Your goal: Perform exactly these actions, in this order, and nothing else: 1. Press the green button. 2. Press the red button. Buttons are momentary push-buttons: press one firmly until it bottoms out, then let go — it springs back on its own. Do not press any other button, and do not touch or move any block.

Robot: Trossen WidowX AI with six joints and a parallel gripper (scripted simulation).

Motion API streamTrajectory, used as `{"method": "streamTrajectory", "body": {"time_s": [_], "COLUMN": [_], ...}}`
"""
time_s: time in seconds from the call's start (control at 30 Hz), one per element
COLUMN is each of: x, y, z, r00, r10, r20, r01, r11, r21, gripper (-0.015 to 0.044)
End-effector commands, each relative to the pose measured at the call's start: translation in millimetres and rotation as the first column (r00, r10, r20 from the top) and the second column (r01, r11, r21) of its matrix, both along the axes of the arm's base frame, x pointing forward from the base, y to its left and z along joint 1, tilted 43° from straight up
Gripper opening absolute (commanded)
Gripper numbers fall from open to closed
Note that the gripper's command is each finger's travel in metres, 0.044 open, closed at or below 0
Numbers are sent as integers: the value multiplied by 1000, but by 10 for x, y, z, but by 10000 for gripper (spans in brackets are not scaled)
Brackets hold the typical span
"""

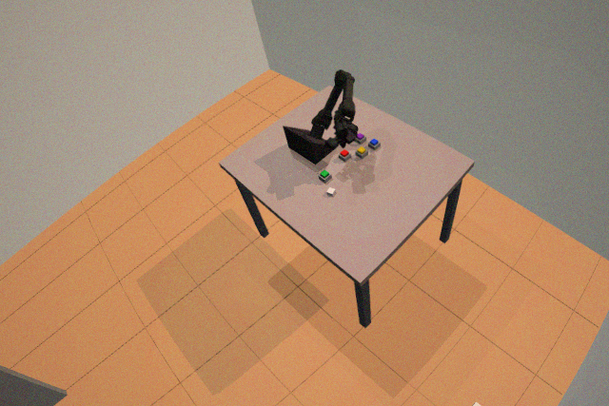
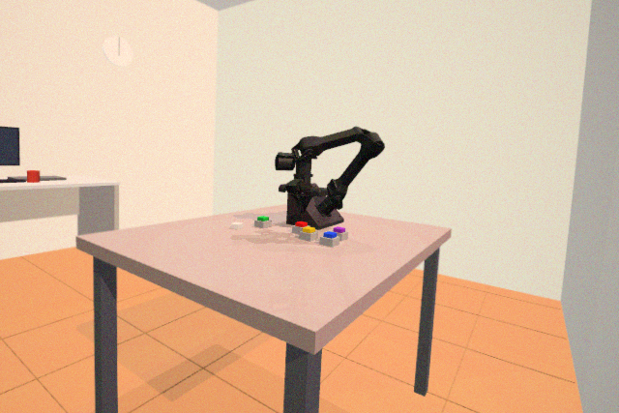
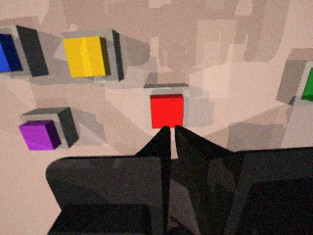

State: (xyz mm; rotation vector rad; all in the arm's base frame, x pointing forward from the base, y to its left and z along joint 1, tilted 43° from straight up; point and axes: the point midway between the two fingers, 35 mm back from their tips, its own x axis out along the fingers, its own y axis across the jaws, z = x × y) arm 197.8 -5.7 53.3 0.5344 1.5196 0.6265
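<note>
The gripper, fingers clenched on nothing to make one pressing tip, hung above the red button.

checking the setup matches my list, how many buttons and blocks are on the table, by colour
green button: 1
red button: 1
yellow button: 1
purple button: 1
blue button: 1
white block: 1
total: 6

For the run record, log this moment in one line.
stage: lining up above square red button | gripper: shut, empty | square green button: not under gripper | small white block: apart from arm
</note>
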Motion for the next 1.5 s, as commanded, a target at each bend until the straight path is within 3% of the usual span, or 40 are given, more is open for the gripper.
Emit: {"method": "streamTrajectory", "body": {"time_s": [0.0, 1.47], "x": [-5, -17], "y": [75, 302], "z": [-67, -311], "r00": [1000, 1000], "r10": [-7, -7], "r20": [6, 6], "r01": [7, 7], "r11": [1000, 1000], "r21": [2, 4], "gripper": [20, 20]}}
